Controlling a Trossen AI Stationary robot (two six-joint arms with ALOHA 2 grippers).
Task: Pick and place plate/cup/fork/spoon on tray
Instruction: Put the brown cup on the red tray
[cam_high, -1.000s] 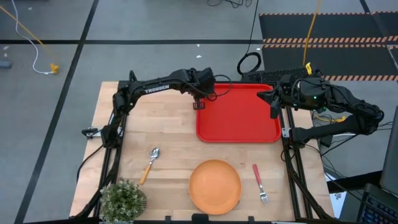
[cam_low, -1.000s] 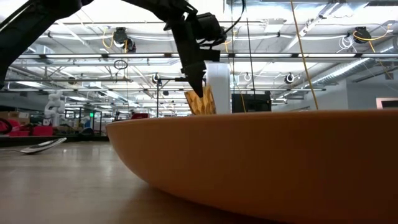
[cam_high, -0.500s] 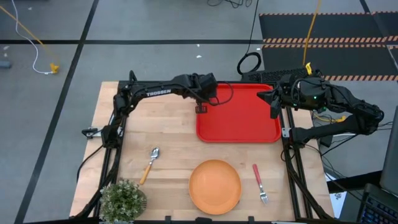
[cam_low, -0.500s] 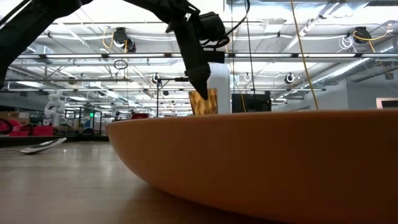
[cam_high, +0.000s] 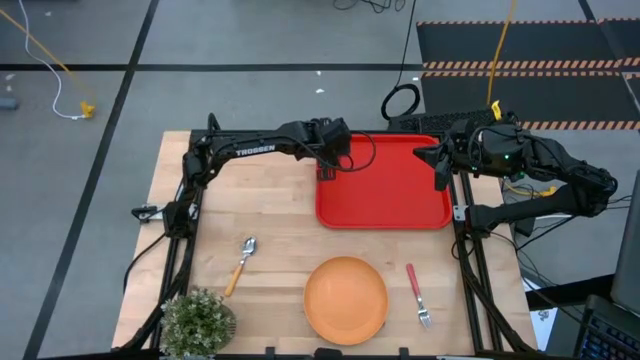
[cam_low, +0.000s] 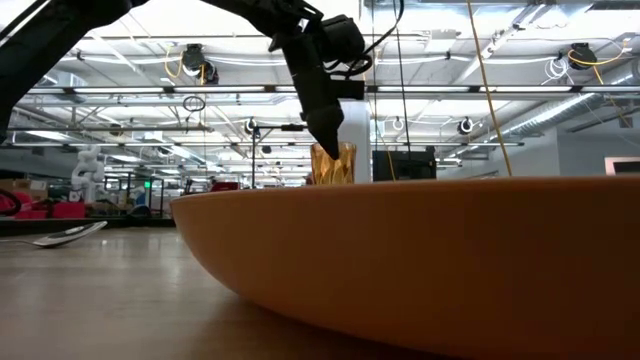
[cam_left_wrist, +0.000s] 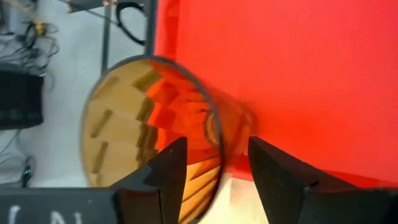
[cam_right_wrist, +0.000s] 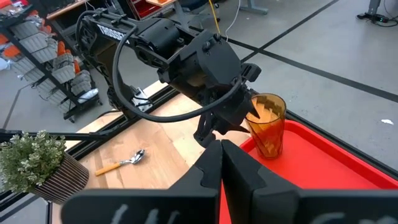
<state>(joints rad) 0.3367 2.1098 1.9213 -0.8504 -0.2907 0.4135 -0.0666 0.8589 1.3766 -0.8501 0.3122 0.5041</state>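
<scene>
As you read the desk from its near edge toward the tray, you first meet the plate, lying flat on the wood just short of the tray. The fork lies on the desk beside the plate, below the tray's near right corner, tines pointing away from the tray. The spoon rests well to the left of the tray, with a potted plant at the near left corner of the desk.

Farther on, you find the left gripper at the tray's left rim. Its fingers are letting go of the wall of the cup, one inside and one outside. The cup stands upright just inside the tray's left edge; whether its base touches the tray floor, you cannot tell.

At the tray's far right corner, the right gripper hangs over the rim, its fingers pressed together and holding nothing.
</scene>
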